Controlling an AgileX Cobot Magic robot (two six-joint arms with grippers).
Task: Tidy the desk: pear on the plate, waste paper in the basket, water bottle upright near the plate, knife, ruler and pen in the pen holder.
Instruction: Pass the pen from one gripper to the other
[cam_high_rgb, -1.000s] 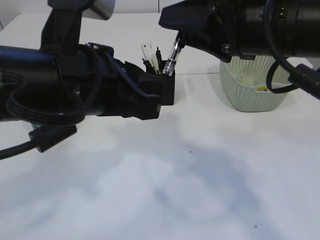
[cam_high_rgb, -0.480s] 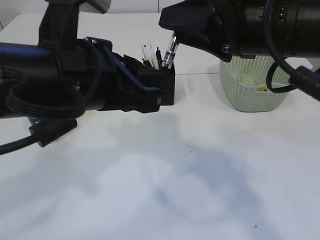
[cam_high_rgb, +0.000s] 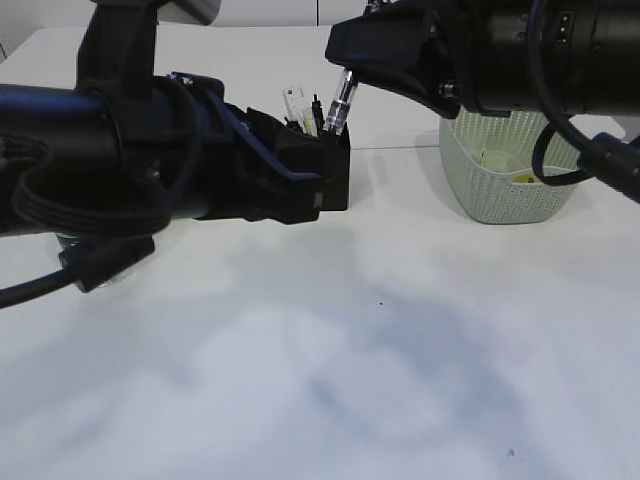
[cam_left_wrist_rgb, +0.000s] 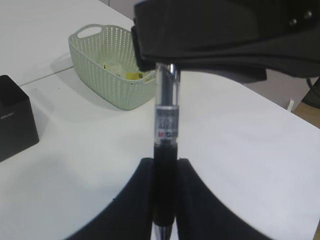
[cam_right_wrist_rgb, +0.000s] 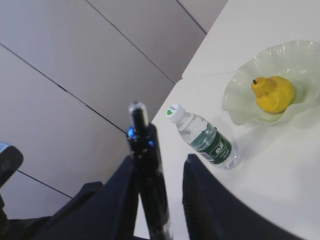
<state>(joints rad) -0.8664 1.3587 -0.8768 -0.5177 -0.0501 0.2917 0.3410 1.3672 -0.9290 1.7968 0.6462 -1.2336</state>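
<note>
Pen held over the pen holder

The left hand (cam_left_wrist_rgb: 162, 200) is clamped on the pen (cam_high_rgb: 342, 105), whose lower end is set in the pen holder (cam_high_rgb: 325, 175); the right hand (cam_right_wrist_rgb: 157, 200) is closing around the upper part of the pen, left of the basket (cam_high_rgb: 505, 170).

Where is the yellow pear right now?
The pear sits on the pale green plate, at the upper right of the right wrist view. The water bottle stands just left of the plate.
</note>
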